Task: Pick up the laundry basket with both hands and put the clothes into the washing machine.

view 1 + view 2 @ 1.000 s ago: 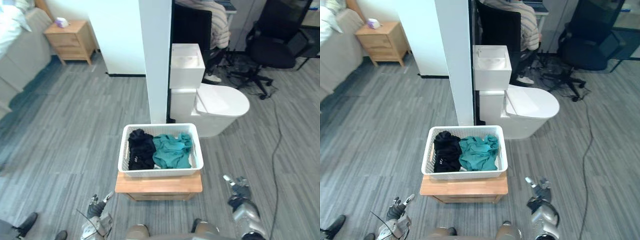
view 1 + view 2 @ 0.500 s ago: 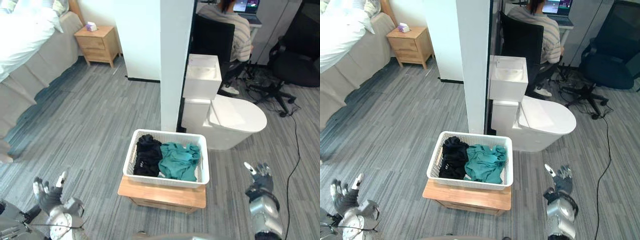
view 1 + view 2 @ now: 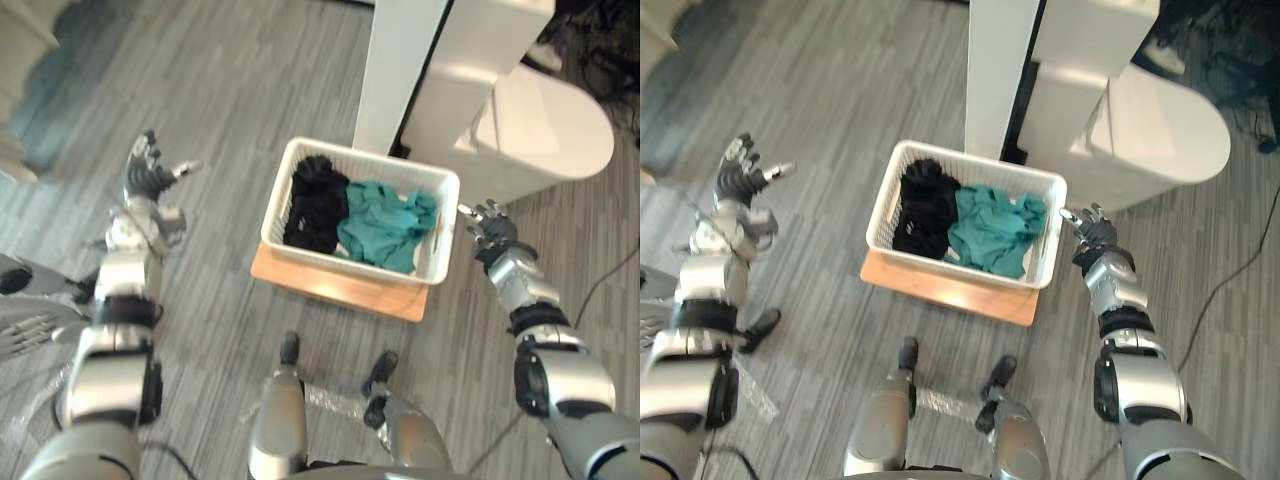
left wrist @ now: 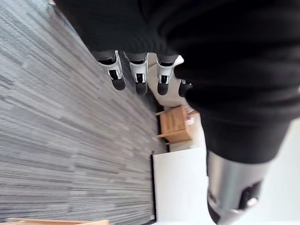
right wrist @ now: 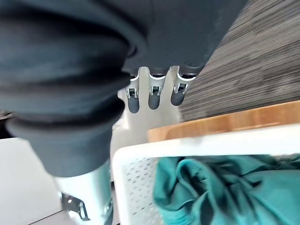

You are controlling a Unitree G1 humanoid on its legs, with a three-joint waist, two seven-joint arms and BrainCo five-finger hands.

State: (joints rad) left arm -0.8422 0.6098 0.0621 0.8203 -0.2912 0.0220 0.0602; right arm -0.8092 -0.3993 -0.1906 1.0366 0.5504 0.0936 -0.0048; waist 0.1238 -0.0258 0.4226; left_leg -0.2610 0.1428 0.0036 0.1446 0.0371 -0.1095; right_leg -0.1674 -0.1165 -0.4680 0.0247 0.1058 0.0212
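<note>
Right hand open, fingers straight, empty, just beside the right rim of the basket; can't tell if the thumb touches it. Left hand open, fingers spread, empty, well apart to the basket's left, over the floor. Basket sits on a low wooden surface, with black clothes and teal clothes inside. Toilet behind, cut off.
</note>
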